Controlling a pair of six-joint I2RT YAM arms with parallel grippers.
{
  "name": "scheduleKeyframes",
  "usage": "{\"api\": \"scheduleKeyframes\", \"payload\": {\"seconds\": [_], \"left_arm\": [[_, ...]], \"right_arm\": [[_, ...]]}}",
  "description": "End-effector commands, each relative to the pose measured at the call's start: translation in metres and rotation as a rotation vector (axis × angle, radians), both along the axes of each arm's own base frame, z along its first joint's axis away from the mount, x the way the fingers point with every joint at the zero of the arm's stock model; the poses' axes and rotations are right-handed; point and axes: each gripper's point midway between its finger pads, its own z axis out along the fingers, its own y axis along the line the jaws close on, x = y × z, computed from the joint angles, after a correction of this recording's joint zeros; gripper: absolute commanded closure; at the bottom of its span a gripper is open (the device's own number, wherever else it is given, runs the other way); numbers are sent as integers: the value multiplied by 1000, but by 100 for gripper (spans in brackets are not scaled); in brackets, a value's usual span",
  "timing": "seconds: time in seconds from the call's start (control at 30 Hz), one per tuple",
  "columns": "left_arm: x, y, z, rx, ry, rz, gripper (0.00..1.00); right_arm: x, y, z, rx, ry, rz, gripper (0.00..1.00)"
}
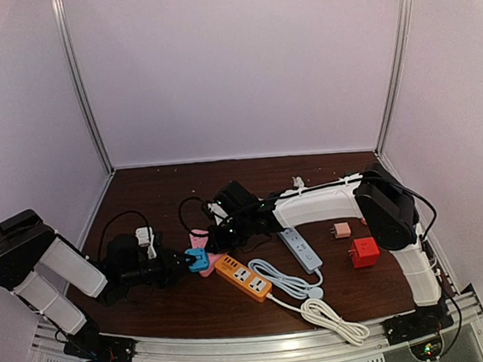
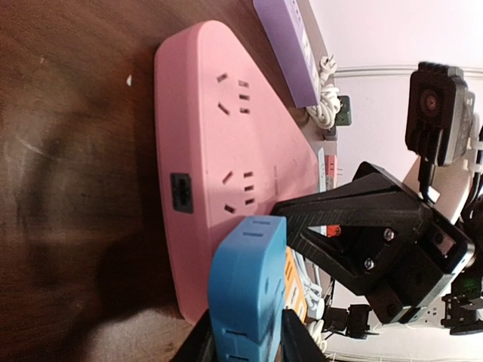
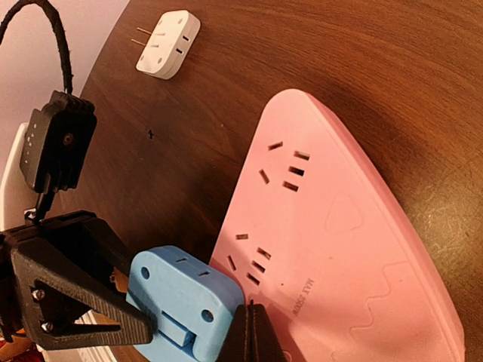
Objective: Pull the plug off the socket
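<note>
**Blue plug (image 2: 249,283) seated in the pink socket: hazards of the pull**

Table (image 1: 142,188): dark wood, carrying all parts. A smooth top gives the block little to hold against, so it may slide once force is applied.

Pink socket (image 3: 339,226): a flat triangular block lying near the table's middle. The plug stands in the outlet at the corner nearest the left arm. If the prongs bind, the whole block is likely to lift or skid with the plug rather than release it.

Orange power strip (image 1: 242,277): just beside the block. A sudden release could knock it.

Right gripper (image 3: 253,332): jaws fully together and holding nothing, tips pressed down on the pink face next to the plug. Contact this narrow and close to one corner may let the block pivot or slip out from under it.

Left gripper (image 2: 249,345): its fingers (image 3: 90,294) are narrowed around the plug, apparently bearing on both flanks, low on the body. A pull off the prong axis could jam the prongs. The smooth plastic could also slip through the grip.
</note>
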Motion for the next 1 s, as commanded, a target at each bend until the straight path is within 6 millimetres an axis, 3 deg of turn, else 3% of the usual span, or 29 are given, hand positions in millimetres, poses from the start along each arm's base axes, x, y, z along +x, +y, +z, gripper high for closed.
{"api": "scheduleKeyframes", "payload": {"seconds": [0.0, 0.1, 0.5, 0.97], "left_arm": [[1, -10, 12, -9, -33, -36, 66], [3, -13, 14, -1, -35, -43, 65], [4, -15, 20, 14, -39, -51, 99], [7, -13, 63, -33, -166, -36, 100]], "right_arm": [[-14, -11, -26, -80, 42, 1, 100], [-14, -12, -28, -90, 38, -4, 100], [-11, -18, -39, -125, 37, -28, 100], [-7, -30, -60, -191, 33, -68, 100]]}}
